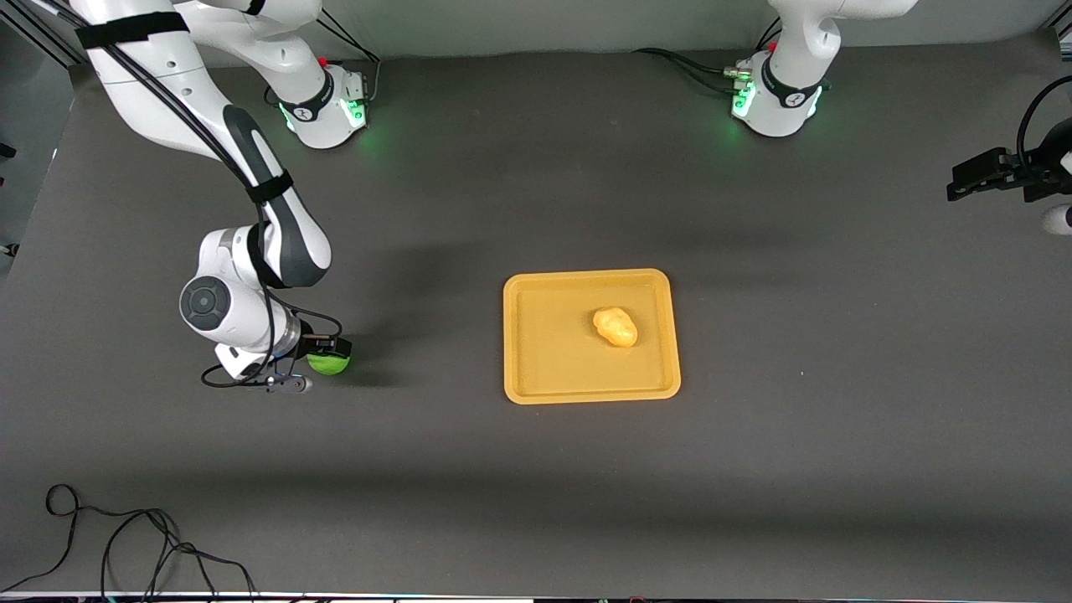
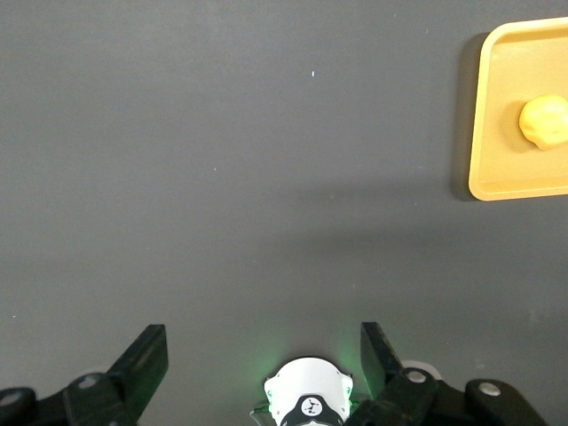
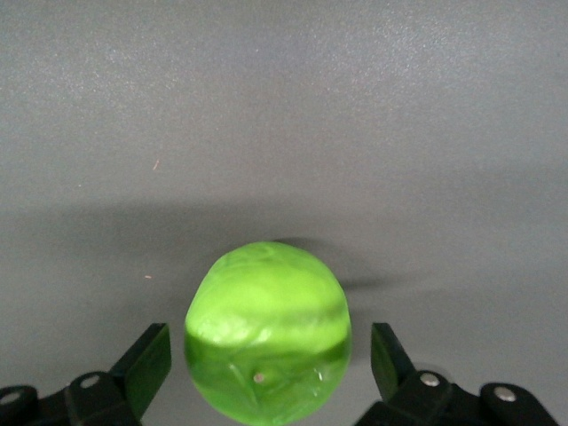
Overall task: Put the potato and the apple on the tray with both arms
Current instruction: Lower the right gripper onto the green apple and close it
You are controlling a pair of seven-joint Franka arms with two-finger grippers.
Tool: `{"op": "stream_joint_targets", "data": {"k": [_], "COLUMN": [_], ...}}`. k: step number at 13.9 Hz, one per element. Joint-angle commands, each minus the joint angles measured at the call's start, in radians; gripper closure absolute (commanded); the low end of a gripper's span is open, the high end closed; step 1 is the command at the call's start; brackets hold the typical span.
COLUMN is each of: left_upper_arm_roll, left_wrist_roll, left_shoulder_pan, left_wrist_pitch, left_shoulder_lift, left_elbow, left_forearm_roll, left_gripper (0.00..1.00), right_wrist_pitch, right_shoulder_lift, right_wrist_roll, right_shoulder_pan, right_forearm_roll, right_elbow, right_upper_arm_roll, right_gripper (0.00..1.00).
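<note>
The green apple (image 1: 330,363) lies on the dark table toward the right arm's end, apart from the tray. My right gripper (image 1: 315,365) is down around it, open, a finger on each side. In the right wrist view the apple (image 3: 266,333) sits between the fingers (image 3: 144,366) with a gap on both sides. The yellow potato (image 1: 615,327) lies on the orange tray (image 1: 548,356) mid-table. My left gripper (image 1: 976,177) waits high at the left arm's end of the table, open and empty (image 2: 262,357). Its wrist view shows the tray (image 2: 506,133) and the potato (image 2: 544,122).
A loose black cable (image 1: 126,536) lies at the table's near corner on the right arm's end. The two arm bases (image 1: 331,105) (image 1: 775,100) stand along the table's edge farthest from the front camera, lit green.
</note>
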Motion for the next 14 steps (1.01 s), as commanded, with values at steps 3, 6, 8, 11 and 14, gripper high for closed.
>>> {"op": "stream_joint_targets", "data": {"k": [3, 6, 8, 11, 14], "left_upper_arm_roll": [0.011, 0.011, 0.011, 0.011, 0.011], "left_wrist_roll": [0.011, 0.011, 0.011, 0.011, 0.011], "left_shoulder_pan": [-0.01, -0.01, -0.01, -0.01, -0.01], "left_wrist_pitch": [-0.01, -0.011, -0.011, -0.013, -0.011], "left_shoulder_lift": [0.01, 0.01, 0.01, 0.01, 0.01], "left_elbow": [0.024, 0.025, 0.024, 0.024, 0.024], "left_forearm_roll": [-0.007, -0.007, -0.007, -0.007, -0.007], "left_gripper": [0.03, 0.03, 0.03, 0.03, 0.03], "right_wrist_pitch": [0.037, 0.034, 0.029, -0.015, -0.154], "right_shoulder_lift": [0.017, 0.034, 0.032, -0.012, -0.116], "right_wrist_roll": [0.022, 0.025, 0.027, 0.027, 0.022], "right_shoulder_pan": [0.011, 0.011, 0.011, 0.012, 0.015], "right_forearm_roll": [0.008, 0.009, 0.011, 0.011, 0.008], "right_elbow": [-0.004, -0.004, -0.004, 0.008, 0.068], "right_upper_arm_roll": [-0.007, -0.007, -0.007, -0.007, -0.007], "right_gripper": [0.0, 0.12, 0.47, 0.65, 0.65]}}
